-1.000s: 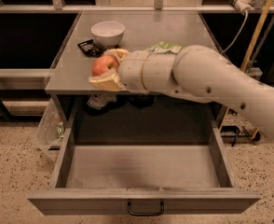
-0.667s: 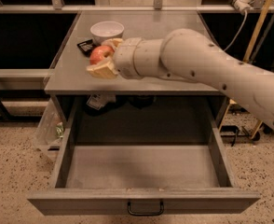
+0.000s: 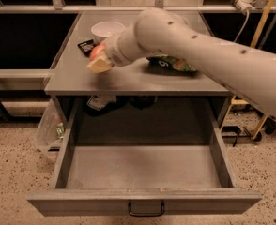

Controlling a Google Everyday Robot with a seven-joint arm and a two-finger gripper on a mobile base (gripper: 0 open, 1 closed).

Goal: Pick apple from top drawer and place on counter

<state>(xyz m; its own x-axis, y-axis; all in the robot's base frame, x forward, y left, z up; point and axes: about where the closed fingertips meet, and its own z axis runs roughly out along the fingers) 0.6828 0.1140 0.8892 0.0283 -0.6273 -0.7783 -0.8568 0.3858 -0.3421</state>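
Here, apple (image 3: 96,52) gripped in end effector (image 3: 99,63), over counter (image 3: 128,81) left side

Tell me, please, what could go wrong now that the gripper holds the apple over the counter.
1. The apple, held in the gripper, hangs not far from the edge of the counter. Being round, it may roll off once released, perhaps into the open top drawer.
2. The white bowl and a dark packet lie close behind, so the gripper could knock them.
3. The arm passes over a green bag and might brush it.
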